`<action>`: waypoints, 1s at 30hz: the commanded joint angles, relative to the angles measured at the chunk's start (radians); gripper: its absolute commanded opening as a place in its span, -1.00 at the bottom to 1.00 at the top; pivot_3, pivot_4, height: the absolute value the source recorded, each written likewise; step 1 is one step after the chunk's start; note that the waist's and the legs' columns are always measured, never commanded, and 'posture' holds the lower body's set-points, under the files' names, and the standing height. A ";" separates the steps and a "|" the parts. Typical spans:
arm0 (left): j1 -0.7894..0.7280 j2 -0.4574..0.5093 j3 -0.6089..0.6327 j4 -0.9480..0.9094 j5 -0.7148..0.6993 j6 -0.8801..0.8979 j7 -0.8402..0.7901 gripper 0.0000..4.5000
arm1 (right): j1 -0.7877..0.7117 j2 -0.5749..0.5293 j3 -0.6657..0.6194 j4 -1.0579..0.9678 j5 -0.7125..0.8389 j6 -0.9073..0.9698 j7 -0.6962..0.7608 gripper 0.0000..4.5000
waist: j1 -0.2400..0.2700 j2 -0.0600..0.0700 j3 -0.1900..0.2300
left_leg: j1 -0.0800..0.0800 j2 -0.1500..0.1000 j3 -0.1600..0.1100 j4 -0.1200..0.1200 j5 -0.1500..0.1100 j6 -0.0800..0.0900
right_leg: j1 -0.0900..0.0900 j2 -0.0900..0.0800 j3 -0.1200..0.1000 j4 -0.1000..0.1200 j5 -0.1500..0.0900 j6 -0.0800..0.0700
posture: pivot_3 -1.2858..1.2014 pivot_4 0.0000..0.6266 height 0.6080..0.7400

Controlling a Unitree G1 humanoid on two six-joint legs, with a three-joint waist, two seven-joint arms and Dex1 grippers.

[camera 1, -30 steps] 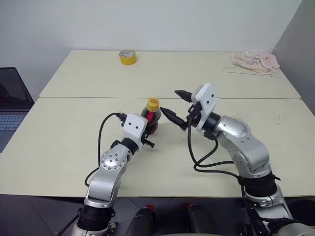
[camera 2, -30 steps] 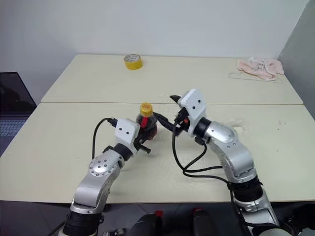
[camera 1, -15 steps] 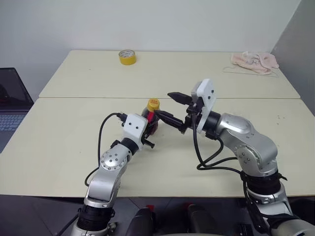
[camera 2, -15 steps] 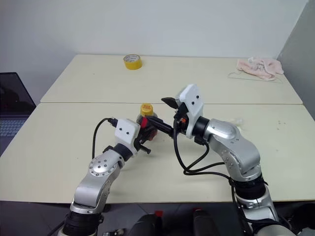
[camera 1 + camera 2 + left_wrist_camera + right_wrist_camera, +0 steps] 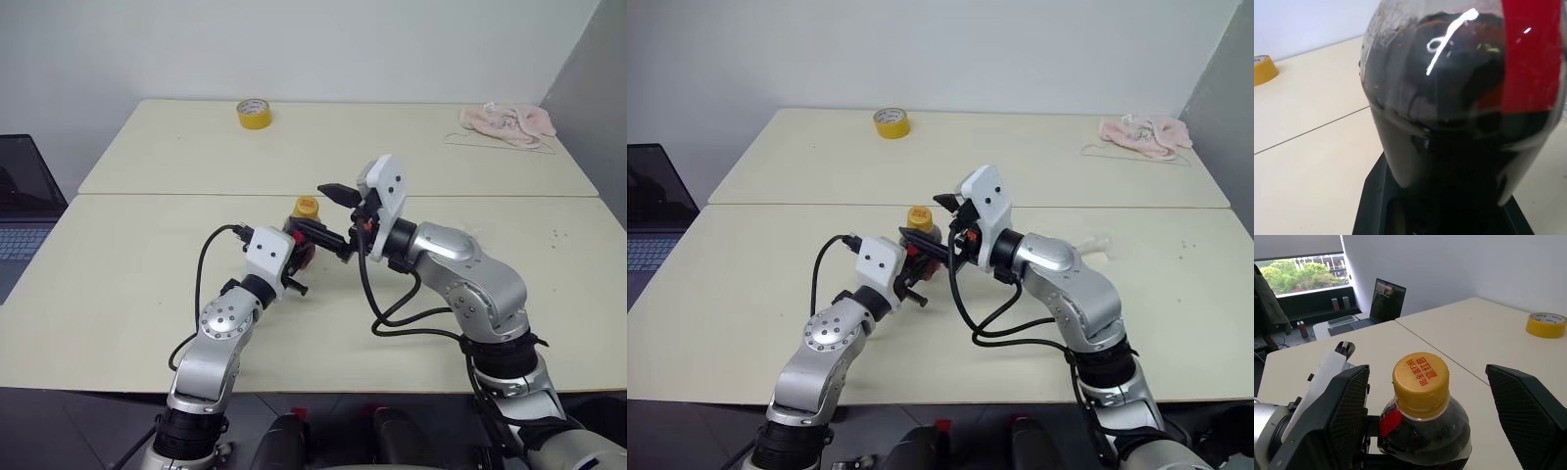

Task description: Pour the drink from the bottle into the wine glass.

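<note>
Standing on the near table (image 5: 118, 294), just this side of the seam: bottle (image 5: 1425, 428), squat, nearly full of dark drink (image 5: 1449, 122), so fairly heavy for its size. Thin plastic, likely to give under a hard squeeze and slick on the bulge. Clamped low on the body by the left gripper (image 5: 294, 257). Spread wide either side of the yellow cap (image 5: 1420, 377), empty: right gripper (image 5: 328, 211). Best hold there: the ridged cap.

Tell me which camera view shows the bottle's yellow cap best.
The right wrist view: the yellow cap sits centred and close between the open right gripper fingers, red print readable. Both eye views show it small, partly hidden behind that gripper. The left wrist view shows the bottle body with its dark drink and red label, gripped by the left gripper.
</note>
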State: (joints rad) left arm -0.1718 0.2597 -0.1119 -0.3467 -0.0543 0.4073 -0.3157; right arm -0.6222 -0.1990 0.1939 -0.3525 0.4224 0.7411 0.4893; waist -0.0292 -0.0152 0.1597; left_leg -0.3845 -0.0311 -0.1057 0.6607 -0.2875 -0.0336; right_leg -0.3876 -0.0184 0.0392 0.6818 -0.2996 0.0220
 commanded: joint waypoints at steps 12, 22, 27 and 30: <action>-0.018 0.002 0.008 -0.047 0.003 -0.036 -0.001 -0.70 | -0.014 0.004 -0.005 -0.004 -0.018 -0.061 0.005 -0.45 | 0.000 0.000 0.000 | 0.000 0.000 0.000 0.000 0.000 0.000 | 0.000 0.000 0.000 0.000 0.000 0.000 | 0.03 -0.52 1.00; -0.057 0.101 0.081 -0.092 -0.228 0.099 -0.215 -0.70 | 0.023 -0.067 -0.074 -0.066 0.119 -0.208 0.232 -0.45 | -0.001 0.000 0.000 | 0.000 0.000 0.000 0.000 0.000 0.000 | 0.000 0.000 0.000 0.000 0.000 0.000 | 0.03 -0.52 1.00; -0.112 0.166 0.155 -0.098 -0.474 0.314 -0.332 -0.71 | 0.014 -0.070 -0.099 -0.096 0.240 -0.180 0.304 -0.45 | -0.002 0.000 0.000 | 0.000 0.000 0.000 0.000 0.000 0.000 | 0.000 0.000 -0.001 0.000 0.000 0.000 | 0.03 -0.52 1.00; -0.136 0.195 0.171 -0.096 -0.563 0.389 -0.365 -0.71 | 0.018 -0.063 -0.108 -0.100 0.305 -0.141 0.300 -0.45 | -0.003 0.000 0.000 | 0.000 0.000 0.000 0.000 0.000 0.000 | 0.000 0.000 -0.001 0.000 0.000 0.000 | 0.03 -0.52 1.00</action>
State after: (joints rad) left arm -0.2930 0.4411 0.0087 -0.4456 -0.5646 0.7432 -0.6806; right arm -0.5875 -0.2705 0.0960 -0.3596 0.6510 0.5981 0.7482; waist -0.0320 -0.0151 0.1599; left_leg -0.3844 -0.0308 -0.1060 0.6608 -0.2877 -0.0333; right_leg -0.3872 -0.0182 0.0386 0.6817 -0.2996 0.0220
